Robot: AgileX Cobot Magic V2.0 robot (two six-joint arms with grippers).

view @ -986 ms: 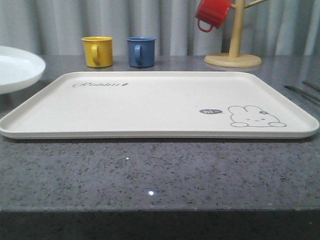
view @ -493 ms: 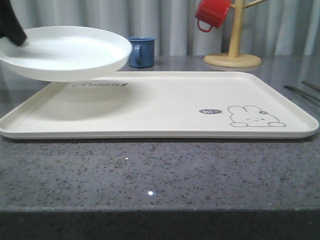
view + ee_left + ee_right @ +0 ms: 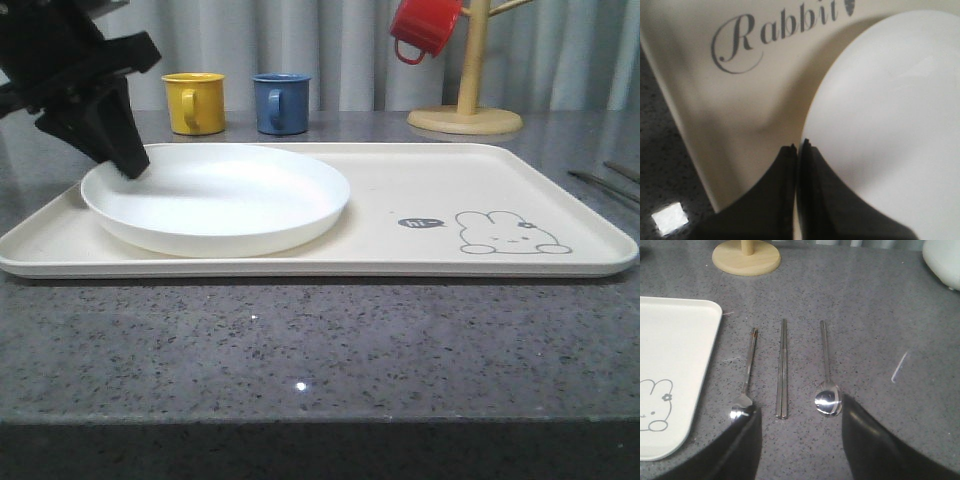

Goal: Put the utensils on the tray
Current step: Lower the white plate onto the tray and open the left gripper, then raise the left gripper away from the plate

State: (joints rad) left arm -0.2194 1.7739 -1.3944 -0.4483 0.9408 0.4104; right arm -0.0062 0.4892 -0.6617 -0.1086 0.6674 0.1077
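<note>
The round white plate [image 3: 215,195] sits on the left half of the cream tray [image 3: 560,175], beside the "Rabbit" script. My left gripper [image 3: 128,160] is shut on the plate's left rim. In the left wrist view its black fingers [image 3: 812,190] pinch the edge of the plate [image 3: 890,115]. On the grey table right of the tray lie a steel spoon [image 3: 748,362], a pair of chopsticks [image 3: 783,367] and another spoon [image 3: 827,392], side by side. My right gripper [image 3: 800,412] hovers open over their near ends and holds nothing.
A yellow mug [image 3: 194,102] and a blue mug [image 3: 281,102] stand behind the tray. A red mug [image 3: 425,28] hangs on a wooden mug tree [image 3: 466,118] at the back right. A white object [image 3: 942,260] stands beyond the spoons.
The plate, off the tray's left side a second ago, was carried over the tray by my left gripper and lowered onto its left half.
</note>
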